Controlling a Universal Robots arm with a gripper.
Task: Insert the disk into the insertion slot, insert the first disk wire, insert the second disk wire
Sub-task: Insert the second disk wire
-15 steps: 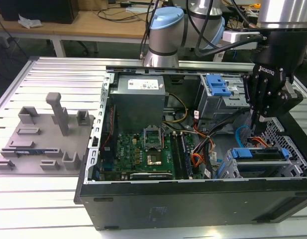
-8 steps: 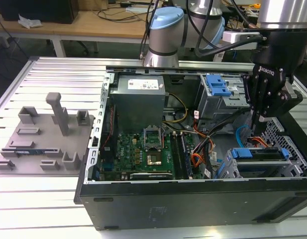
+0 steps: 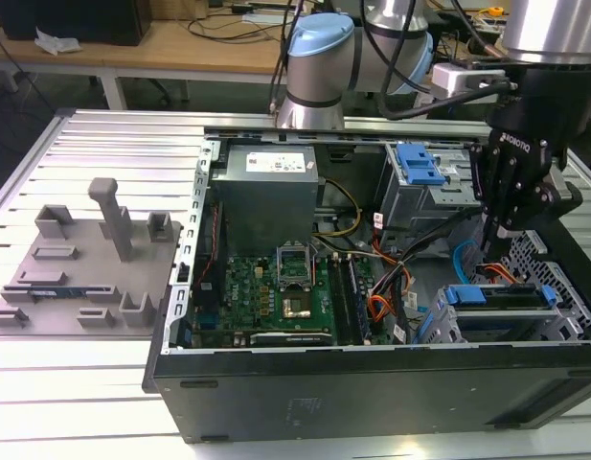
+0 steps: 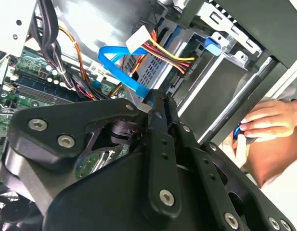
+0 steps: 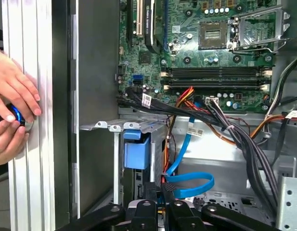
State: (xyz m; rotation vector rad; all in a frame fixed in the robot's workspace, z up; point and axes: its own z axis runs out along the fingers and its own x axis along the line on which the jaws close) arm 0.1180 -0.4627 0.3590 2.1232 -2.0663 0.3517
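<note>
The disk (image 3: 496,295), carried in blue rails, sits inside the insertion slot (image 3: 549,264), the low perforated grey cage at the exterior view's lower right. My gripper (image 3: 494,251) hangs just above the disk's rear end. It is shut on the black plug of a blue disk wire (image 5: 187,180), which loops away from the fingers (image 5: 173,208). In the second wrist view the closed gripper (image 4: 157,98) pinches the same blue wire (image 4: 122,67). A bundle of red, yellow and orange leads with a white label runs close by. The disk's blue rail end (image 5: 137,151) is near the gripper (image 5: 165,190).
A taller grey bay with a blue latch (image 3: 420,163) stands behind the slot. Black cable bundles (image 5: 244,139) run past the motherboard (image 3: 276,287). A person's hands (image 5: 13,110) hold a small blue object outside the case wall (image 5: 93,96). A grey fixture plate (image 3: 75,268) lies on the table.
</note>
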